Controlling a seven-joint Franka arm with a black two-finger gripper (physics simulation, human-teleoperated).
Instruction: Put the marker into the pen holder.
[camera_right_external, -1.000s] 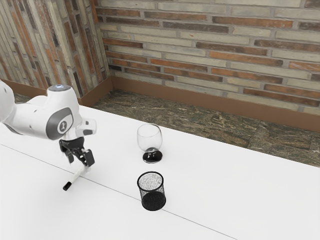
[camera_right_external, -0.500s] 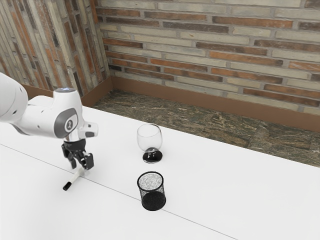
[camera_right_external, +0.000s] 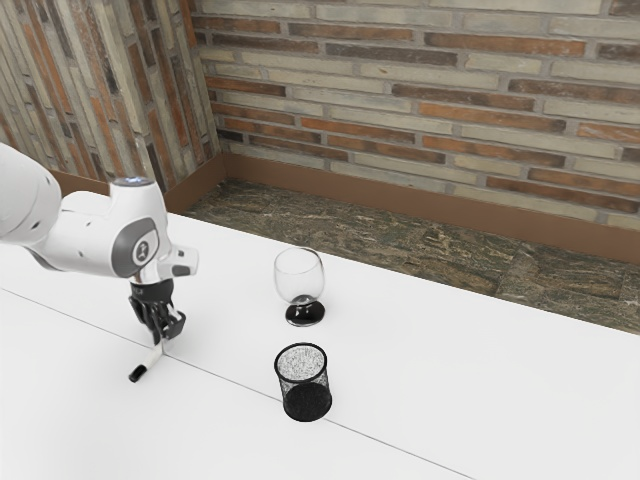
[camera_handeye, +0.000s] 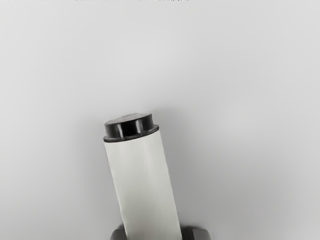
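1 marker (camera_right_external: 153, 357) lies on the bench (camera_right_external: 450, 400), well apart from the mesh pen holder (camera_right_external: 306, 403); the gripper (camera_right_external: 165, 337) is drawn in narrow, its 2 fingers (camera_handeye: 197, 233) against the barrel's sides. It should handle as light, stiff, a little slippery, best held mid-barrel. Smooth white bench, 1 thin seam; beyond, a marbled floor (camera_right_external: 400, 245) and banded brick wall (camera_right_external: 400, 110).
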